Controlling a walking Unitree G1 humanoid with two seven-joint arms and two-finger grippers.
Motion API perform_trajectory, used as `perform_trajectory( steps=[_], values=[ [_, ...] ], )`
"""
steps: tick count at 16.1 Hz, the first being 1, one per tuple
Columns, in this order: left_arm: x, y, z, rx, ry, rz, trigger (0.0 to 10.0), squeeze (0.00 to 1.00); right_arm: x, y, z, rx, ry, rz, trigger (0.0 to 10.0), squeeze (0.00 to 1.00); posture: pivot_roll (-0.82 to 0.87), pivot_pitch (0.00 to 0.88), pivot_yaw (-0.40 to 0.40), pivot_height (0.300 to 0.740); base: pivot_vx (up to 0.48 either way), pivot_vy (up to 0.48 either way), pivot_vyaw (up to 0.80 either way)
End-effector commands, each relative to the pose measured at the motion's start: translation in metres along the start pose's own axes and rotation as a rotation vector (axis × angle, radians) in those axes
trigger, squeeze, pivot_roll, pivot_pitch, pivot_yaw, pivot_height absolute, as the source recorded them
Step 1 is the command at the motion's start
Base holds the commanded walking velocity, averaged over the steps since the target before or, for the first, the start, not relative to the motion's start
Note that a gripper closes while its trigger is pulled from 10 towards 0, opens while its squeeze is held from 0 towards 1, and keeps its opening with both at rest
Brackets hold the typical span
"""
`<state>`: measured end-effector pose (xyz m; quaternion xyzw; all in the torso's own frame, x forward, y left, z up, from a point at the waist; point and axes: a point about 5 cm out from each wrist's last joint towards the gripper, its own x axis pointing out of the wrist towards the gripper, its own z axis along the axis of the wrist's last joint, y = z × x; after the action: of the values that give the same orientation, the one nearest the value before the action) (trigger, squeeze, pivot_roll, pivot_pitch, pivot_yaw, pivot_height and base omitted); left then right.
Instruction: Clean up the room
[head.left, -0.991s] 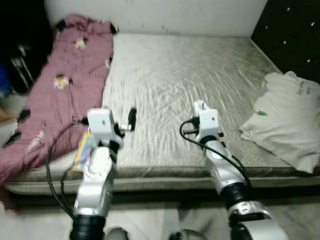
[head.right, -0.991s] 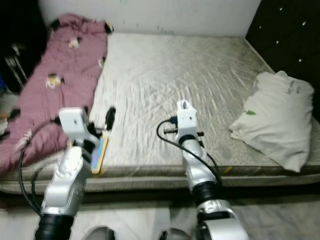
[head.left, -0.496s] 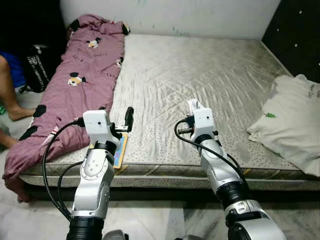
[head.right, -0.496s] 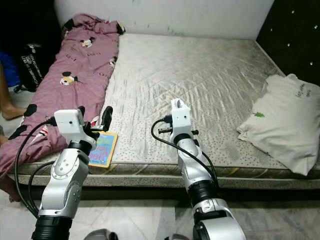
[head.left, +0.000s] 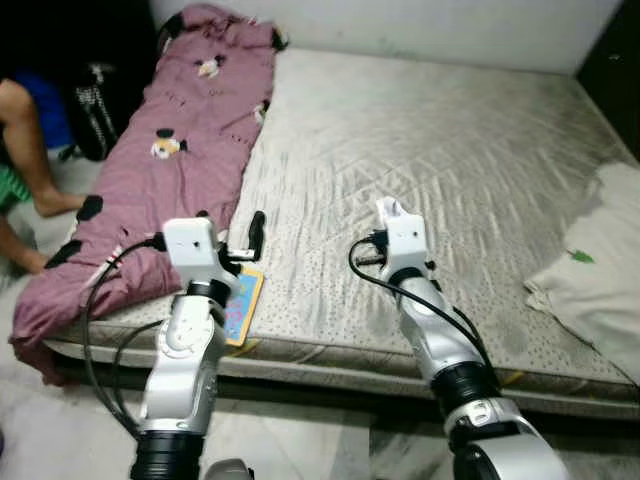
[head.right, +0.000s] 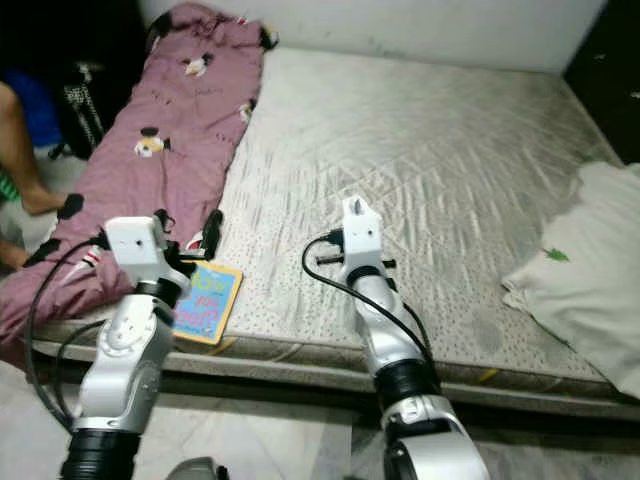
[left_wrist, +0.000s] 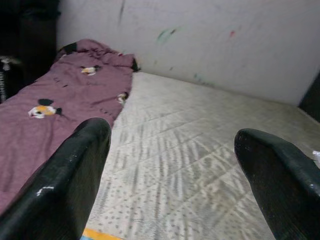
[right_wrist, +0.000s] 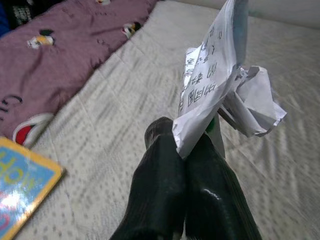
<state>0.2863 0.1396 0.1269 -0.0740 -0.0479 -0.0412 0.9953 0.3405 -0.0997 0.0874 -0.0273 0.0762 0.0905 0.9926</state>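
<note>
Right wrist view, right hand (right_wrist: 187, 150) pinching crumpled paper (right_wrist: 220, 85), left hand (left_wrist: 175, 165) spread wide, empty, above mattress (head.left: 430, 150)

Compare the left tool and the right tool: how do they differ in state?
The left tool stands open with a wide gap between its black fingers and holds nothing; the right tool is shut, pinching a crumpled printed paper. The left tool is near the picture book at the mattress edge; the right tool is further toward the middle. Both are raised over the mattress.
</note>
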Motion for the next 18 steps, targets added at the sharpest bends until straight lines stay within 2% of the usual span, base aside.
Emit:
perform_trajectory(
  steps=[1, 4, 6, 10, 18],
  values=[
    [0.0015, -0.0084, -0.0004, -0.009, 0.001, -0.026, 10.0, 0.0, -0.0019, -0.0112, -0.0048, -0.005, 0.017, -0.027, 10.0, 0.0, 0.04, 0.029, -0.04, 0.74, 0.326, 0.0, 0.0],
    [0.0024, -0.0071, -0.0004, 0.001, -0.001, -0.016, 10.0, 0.0, -0.0015, -0.0112, -0.0042, 0.0, 0.015, -0.031, 10.0, 0.0, 0.04, 0.038, -0.038, 0.74, 0.31, 0.0, 0.0],
    [0.0063, -0.0062, -0.0015, 0.029, 0.016, 0.031, 10.0, 0.0, -0.0013, -0.0117, -0.0041, 0.002, 0.015, -0.033, 10.0, 0.0, 0.04, 0.048, -0.037, 0.74, 0.0, 0.0, 0.0],
    [0.0058, -0.0055, -0.0034, 0.018, 0.02, 0.036, 10.0, 0.0, -0.0011, -0.0122, -0.0042, 0.003, 0.014, -0.035, 10.0, 0.0, 0.04, 0.048, -0.037, 0.74, 0.0, 0.0, 0.0],
    [0.0082, -0.0045, -0.0042, 0.013, 0.028, 0.044, 10.0, 0.0, -0.0005, -0.0112, -0.001, -0.001, -0.005, -0.026, 10.0, 0.0, 0.03, 0.038, -0.037, 0.74, 0.0, 0.476, 0.0]
  ],
)
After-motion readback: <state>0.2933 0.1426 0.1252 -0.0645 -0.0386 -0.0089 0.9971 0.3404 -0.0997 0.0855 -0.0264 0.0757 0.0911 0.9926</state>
